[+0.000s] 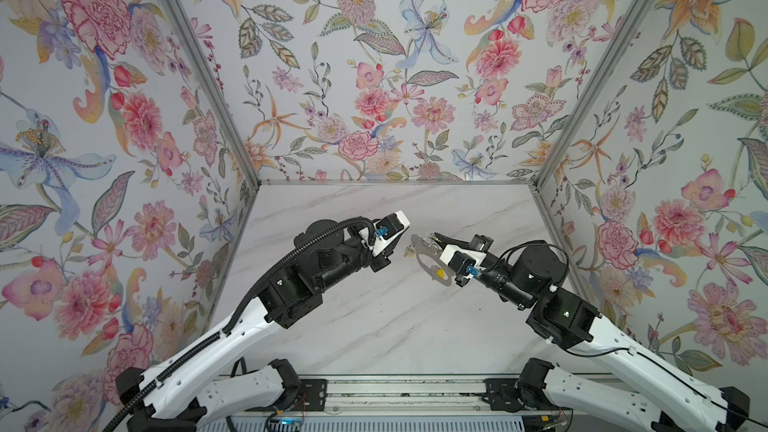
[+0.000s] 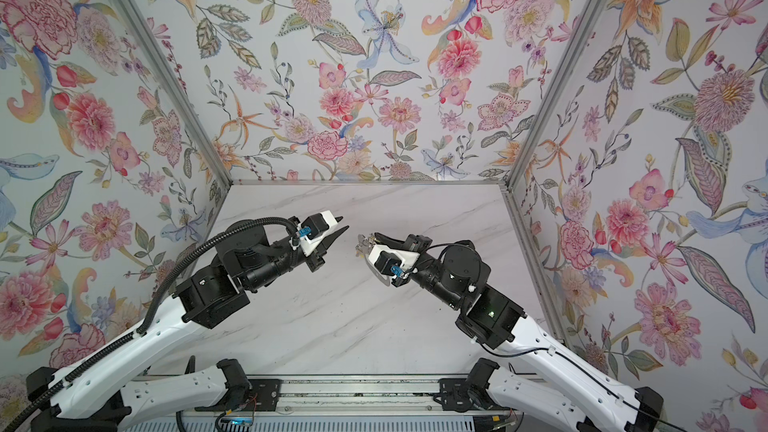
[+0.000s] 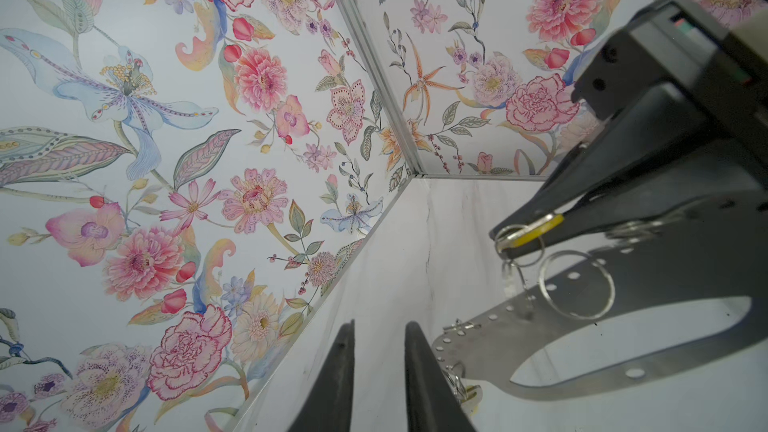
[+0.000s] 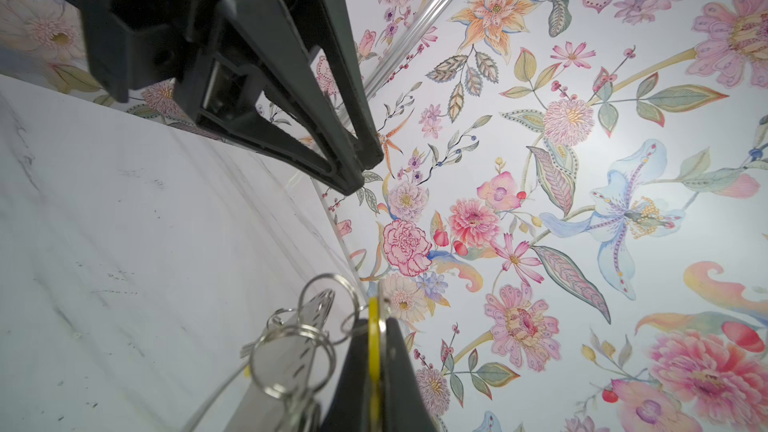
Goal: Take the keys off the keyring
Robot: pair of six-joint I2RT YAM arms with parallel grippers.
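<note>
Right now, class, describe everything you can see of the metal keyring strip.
The keyring is a flat, grey-silver metal strip, slightly curved, with one big rounded opening and a row of small holes along its edge. Split rings thread through some holes. It seems to dangle by a ring from the yellow tag pinched in the shut right claw, which does not grip the strip.

The keyring [image 3: 665, 284] is flat brushed grey metal, dull, with small drilled holes. Its split rings [image 4: 299, 327] are bright polished wire. The yellow tag [image 3: 536, 228] looks like glossy plastic. The left gripper [image 3: 380, 326] has matt black plastic fingers [image 3: 422, 380]. The bench [image 1: 374, 326] is smooth, marble-patterned and faintly shiny. The walls [image 1: 374, 56] carry a matt floral print.
</note>
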